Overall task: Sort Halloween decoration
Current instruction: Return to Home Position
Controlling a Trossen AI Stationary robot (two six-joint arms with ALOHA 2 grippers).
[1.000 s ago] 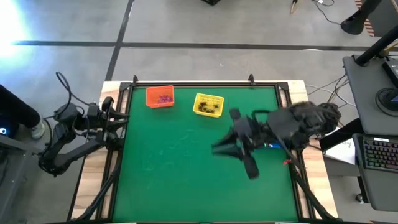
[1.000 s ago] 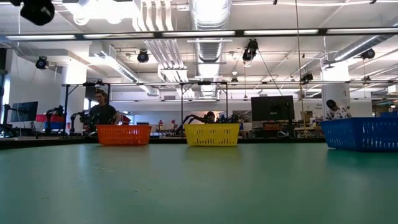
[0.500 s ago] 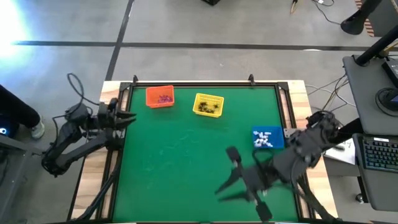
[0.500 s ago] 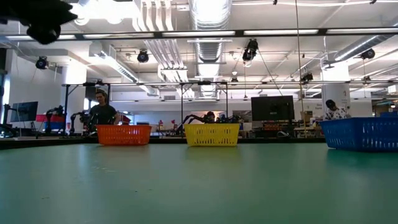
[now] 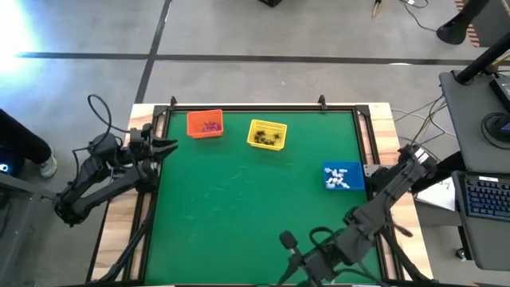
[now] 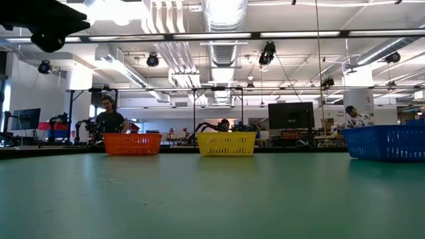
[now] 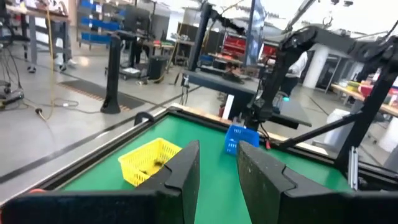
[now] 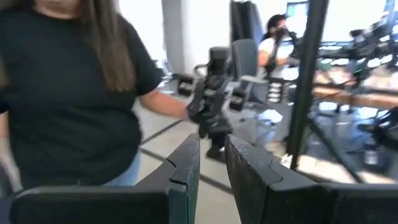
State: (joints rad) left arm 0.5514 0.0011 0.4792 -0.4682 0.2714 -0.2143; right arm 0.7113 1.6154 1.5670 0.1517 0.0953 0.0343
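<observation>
The Halloween decoration lies sorted in three baskets on the green table (image 5: 239, 207). Purplish trinkets are in the orange basket (image 5: 205, 124), black ones in the yellow basket (image 5: 267, 134), white ones in the blue basket (image 5: 343, 177). My left gripper (image 5: 166, 145) hovers at the table's left edge, pointing level across the table, a narrow gap (image 7: 217, 171) between its fingers and nothing in it. My right gripper (image 5: 285, 243) hangs over the near edge, pointing level off the table, its fingers (image 8: 186, 168) slightly apart and holding nothing.
A person in a black shirt (image 8: 68, 93) stands close beyond the table's near edge, in front of my right gripper. Black rails (image 5: 263, 108) frame the table. In the low view the orange and yellow baskets (image 6: 226, 143) stand at the far side, the blue one nearer at the right edge.
My right gripper has swung from above the blue basket toward the table's near edge, sinking and levelling out, so the blue basket has come into sight. My left gripper has sunk a little at the left edge. No basket has moved.
</observation>
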